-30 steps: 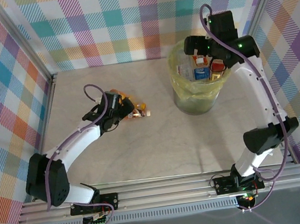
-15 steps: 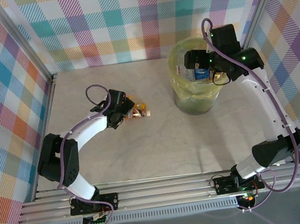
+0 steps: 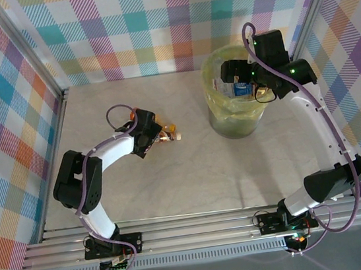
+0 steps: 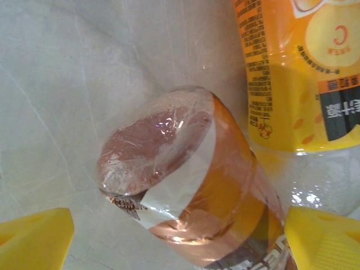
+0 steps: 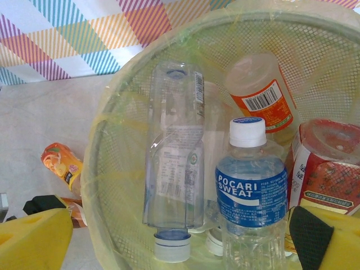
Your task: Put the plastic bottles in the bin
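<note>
Since one second earlier, the left gripper (image 3: pixel 153 137) had moved down to the two plastic bottles (image 3: pixel 167 135) lying on the table (image 3: pixel 193 180). The right gripper (image 3: pixel 238 77) had stayed over the bin (image 3: pixel 235 118).

In the left wrist view, a brown-orange bottle (image 4: pixel 185 180) lay between the yellow fingers (image 4: pixel 34 236), with its clear bottom turned to the camera. The fingers stood wide apart and did not grip it. The left one was clearly apart from it; for the right one I could not tell. Just beyond this bottle lay an orange bottle (image 4: pixel 298 73). Its label carried a big letter "C", some Asian characters and small print too fine to read.

The right gripper (image 5: pixel 180 242) was wide open and held nothing. The bin (image 5: pixel 112 140) with its yellow-green bag was directly below it. Inside stood a bottle with a white cap and a blue label reading "POCARI SWEAT" (image 5: pixel 250 191). Beside it was a clear bottle (image 5: pixel 171 169) with its cap down. Behind was a bottle with an orange label and a barcode (image 5: pixel 261 93), and at the right a red label with unreadable characters (image 5: pixel 326 180).
</note>
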Tool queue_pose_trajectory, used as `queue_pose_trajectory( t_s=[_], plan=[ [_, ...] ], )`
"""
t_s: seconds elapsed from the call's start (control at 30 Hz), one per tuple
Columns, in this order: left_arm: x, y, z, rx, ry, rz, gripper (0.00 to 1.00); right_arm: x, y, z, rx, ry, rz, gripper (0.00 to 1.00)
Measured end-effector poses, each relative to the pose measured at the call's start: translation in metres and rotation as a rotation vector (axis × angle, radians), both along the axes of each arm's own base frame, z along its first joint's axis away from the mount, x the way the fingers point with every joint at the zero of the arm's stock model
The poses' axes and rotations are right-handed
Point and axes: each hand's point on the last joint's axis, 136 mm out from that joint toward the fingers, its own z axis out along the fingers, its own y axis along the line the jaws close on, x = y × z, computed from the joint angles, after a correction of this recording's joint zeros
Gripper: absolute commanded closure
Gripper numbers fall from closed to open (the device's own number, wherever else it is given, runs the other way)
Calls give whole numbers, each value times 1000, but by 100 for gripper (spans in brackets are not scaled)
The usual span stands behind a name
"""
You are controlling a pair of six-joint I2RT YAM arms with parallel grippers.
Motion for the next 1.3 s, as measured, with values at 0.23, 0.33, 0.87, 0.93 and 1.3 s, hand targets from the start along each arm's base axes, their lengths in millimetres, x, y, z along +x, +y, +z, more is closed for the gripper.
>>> queue_pose_trajectory(
  t_s=[0.23, 0.33, 0.87, 0.93, 1.3],
  plan=[
    [6, -1, -4, -15, -9, 20, 7, 2, 3, -1, 7, 3, 9, 0],
    [4, 0, -11, -7, 11, 21, 8, 2, 3, -2, 7, 5, 9, 0],
    [-9, 9, -24, 0, 49, 35, 36, 1, 6, -10, 26, 29, 9, 0],
    [-11, 9, -23, 3, 51, 29, 42, 0, 8, -13, 29, 37, 17, 0],
    [-32, 22, 18, 62, 7, -77, 57, -34, 44, -14, 85, 55, 161, 0]
  ],
)
